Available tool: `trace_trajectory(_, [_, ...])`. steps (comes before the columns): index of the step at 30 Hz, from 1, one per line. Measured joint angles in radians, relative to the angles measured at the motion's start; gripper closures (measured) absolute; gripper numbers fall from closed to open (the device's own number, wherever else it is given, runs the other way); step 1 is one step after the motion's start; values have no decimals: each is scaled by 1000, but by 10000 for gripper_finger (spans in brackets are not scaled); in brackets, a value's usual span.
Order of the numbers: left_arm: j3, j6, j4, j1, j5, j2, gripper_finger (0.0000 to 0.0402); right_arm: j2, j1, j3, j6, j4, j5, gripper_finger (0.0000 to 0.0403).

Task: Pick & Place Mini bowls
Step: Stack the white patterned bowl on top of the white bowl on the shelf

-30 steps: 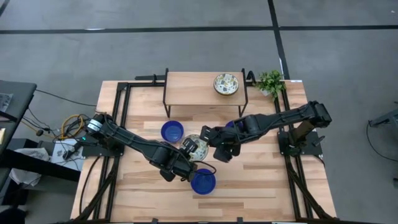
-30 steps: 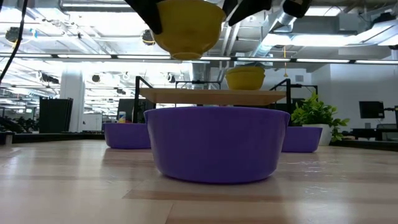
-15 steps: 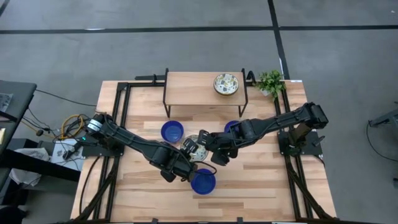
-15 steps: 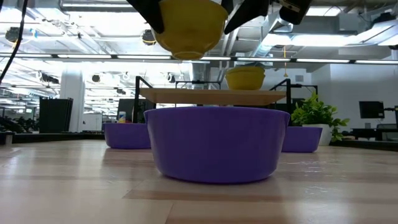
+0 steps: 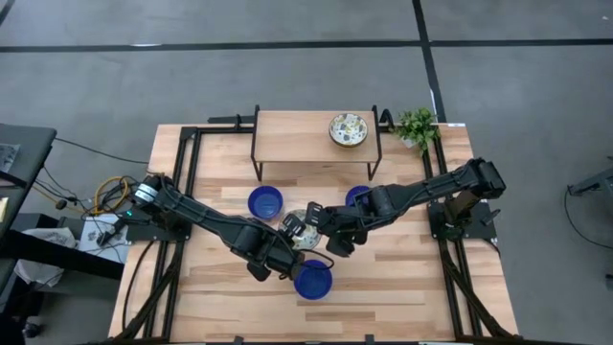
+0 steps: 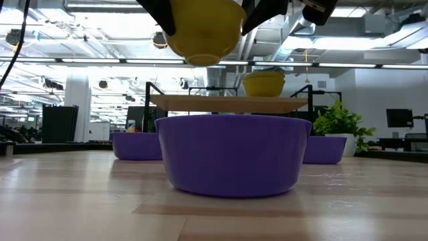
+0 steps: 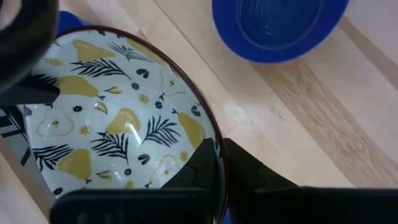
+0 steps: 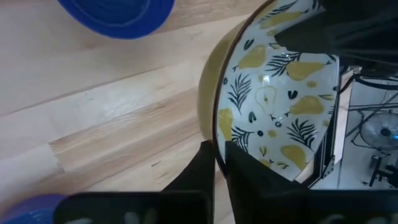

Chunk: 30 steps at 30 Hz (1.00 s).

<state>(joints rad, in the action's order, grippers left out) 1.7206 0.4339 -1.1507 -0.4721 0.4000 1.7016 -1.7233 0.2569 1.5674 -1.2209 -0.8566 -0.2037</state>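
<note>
— Where is the patterned bowl [image 5: 304, 226]?
— Held in the air over the table [image 5: 402, 268] near its middle, between the two arms. Mouth facing up, base down, seemingly level. Round, so no long axis to give. Yellow outside in the low view, pears and leaves painted inside.

— And the left gripper [image 5: 290, 233]?
— Clamped on the rim, one finger [image 7: 208, 165] inside the bowl and one outside.

— The right gripper [image 5: 321, 223]?
— At the opposite rim, fingers [image 8: 202, 163] closed narrow with the bowl's wall between them. Pinching it, probably, though hard to confirm from the wrist view.

— Other bowls?
— Blue bowl [image 5: 313, 279] on the table just in front of the held one, large and close in the low view. Second blue bowl [image 5: 265, 203] farther back towards the left. Third blue bowl [image 5: 357, 195] mostly hidden under the right arm. Another patterned bowl [image 5: 349, 130] upright on the small wooden shelf [image 5: 297, 132] at the back, near its right end. Potted plant [image 5: 416, 126] beside the shelf at the back right corner.
</note>
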Motion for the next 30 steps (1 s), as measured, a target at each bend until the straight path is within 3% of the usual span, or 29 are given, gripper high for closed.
trace_trajectory(10, [0, -12, 14, 2, 8, 0, 391, 1, -2, 0, 10, 14, 6, 349])
trace_trajectory(20, [0, 3, 25, 1, -5, 0, 391, 1, 16, -2, 5, 16, 18, 395])
trace_trajectory(30, [0, -1, 35, 1, -4, 0, 391, 1, 18, -2, 16, 14, 21, 400])
